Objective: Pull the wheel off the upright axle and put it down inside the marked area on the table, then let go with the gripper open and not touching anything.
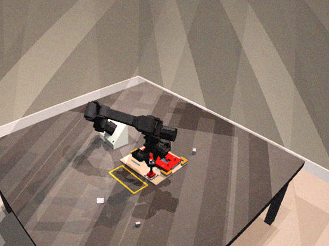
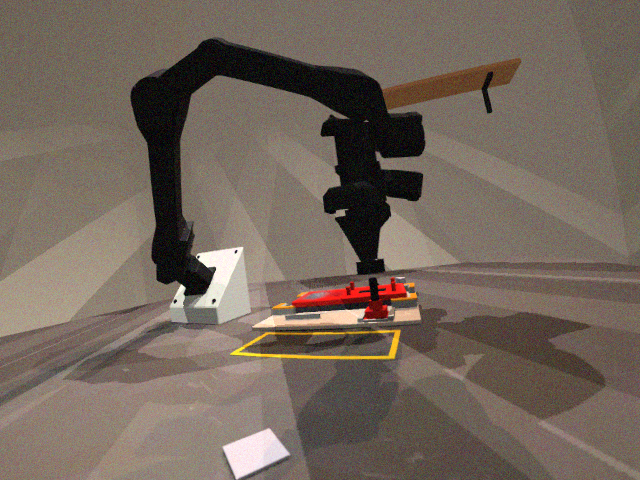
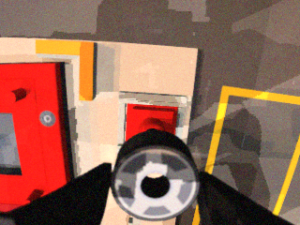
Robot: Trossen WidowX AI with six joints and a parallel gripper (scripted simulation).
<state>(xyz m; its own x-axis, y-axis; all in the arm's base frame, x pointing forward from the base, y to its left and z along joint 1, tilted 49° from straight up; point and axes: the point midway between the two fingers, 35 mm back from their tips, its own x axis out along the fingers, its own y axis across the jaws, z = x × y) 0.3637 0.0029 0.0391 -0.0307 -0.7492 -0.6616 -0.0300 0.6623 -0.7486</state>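
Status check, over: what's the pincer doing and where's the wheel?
Pincer shut on wheel. Wheel lifted clear of axle, above the board, not yet over yellow marked area. Nothing in the way.
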